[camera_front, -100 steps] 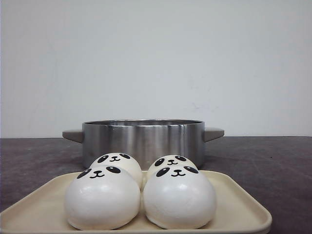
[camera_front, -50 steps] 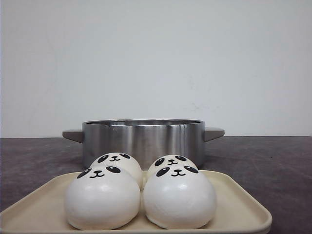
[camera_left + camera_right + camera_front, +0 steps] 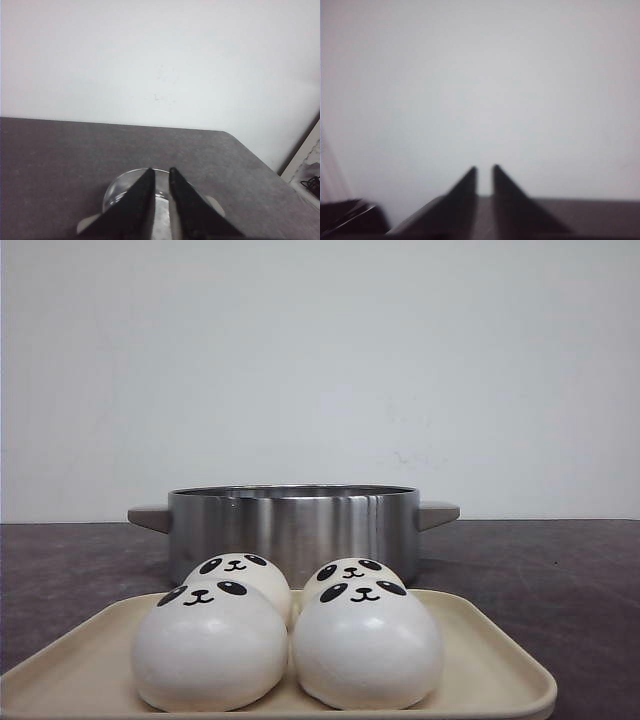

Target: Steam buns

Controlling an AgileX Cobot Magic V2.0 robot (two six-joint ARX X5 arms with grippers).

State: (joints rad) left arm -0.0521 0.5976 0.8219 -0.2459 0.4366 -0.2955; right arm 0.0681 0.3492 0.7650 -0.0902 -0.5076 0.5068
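Front view: four buns (image 3: 288, 640) are sitting in a two-by-two cluster on a cream tray (image 3: 490, 665) at the near edge of the dark worktop (image 3: 560, 570). The front pair are touching each other, and the rear pair are peeking out just behind them. Each bun is resting flat side down with its dome upward; the panda faces are lying on the upper front of the domes, looking toward the camera and slightly up. Being round, the buns are showing no clear long axis. A steel pot (image 3: 292, 525) with two side handles is standing just behind the tray.

Left wrist view: the left gripper (image 3: 161, 175) is hanging above the pot, its black fingers nearly together with only a thin gap between the tips, and gripping nothing.

Right wrist view: the right gripper (image 3: 484, 171) is likewise narrowed to a slit and seems empty, though the picture is blurred.

Compared with the earlier front frames, buns, tray and pot are lying unchanged.
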